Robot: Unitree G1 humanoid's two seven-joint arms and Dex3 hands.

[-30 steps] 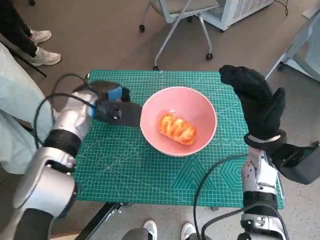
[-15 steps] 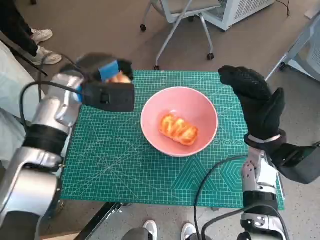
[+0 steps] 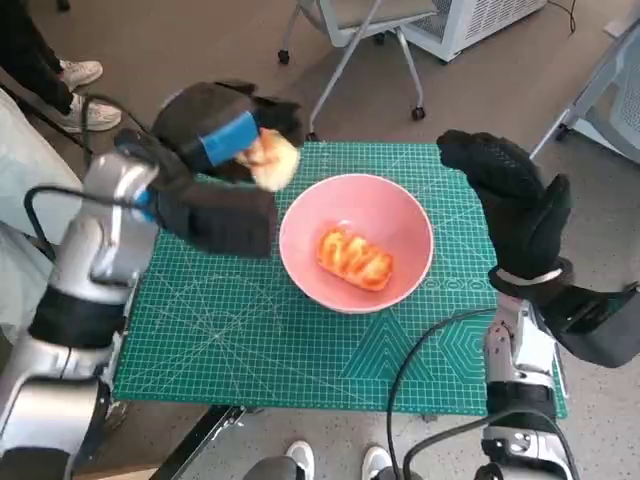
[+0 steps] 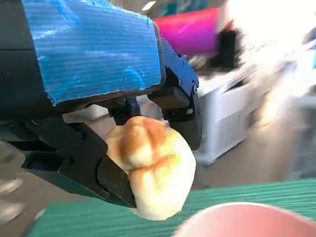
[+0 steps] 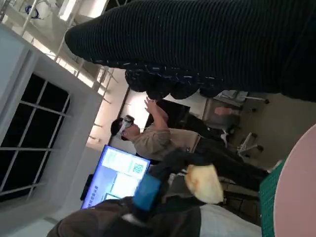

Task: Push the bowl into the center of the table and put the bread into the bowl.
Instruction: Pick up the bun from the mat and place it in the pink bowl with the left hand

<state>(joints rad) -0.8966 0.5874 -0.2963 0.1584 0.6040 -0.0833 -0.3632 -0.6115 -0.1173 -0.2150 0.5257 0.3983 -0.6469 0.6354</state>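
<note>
Lifted off the mat since a moment ago, the left hand [image 3: 215, 150] now grips a pale bread roll [image 3: 270, 160] above the table's far left, just beside the pink bowl [image 3: 400, 215]. That bowl sits mid-mat on the green cutting mat [image 3: 250, 330], already holding a glazed bread [image 3: 354, 258]. Raised beside the bowl, the right hand [image 3: 510, 195] holds nothing, fingers spread. An office chair [image 3: 350, 30] stands beyond the table.

The smooth, faintly glossy pink bowl [image 3: 356, 241] sits on a matt green gridded cutting mat [image 3: 300, 350], while the matt black left hand with its wrinkled, slightly shiny blue tape [image 4: 94, 98] grips a soft pale bread roll with a browned crust [image 4: 153, 173], and the right hand wears a coarse black knitted glove [image 3: 510, 195].
</note>
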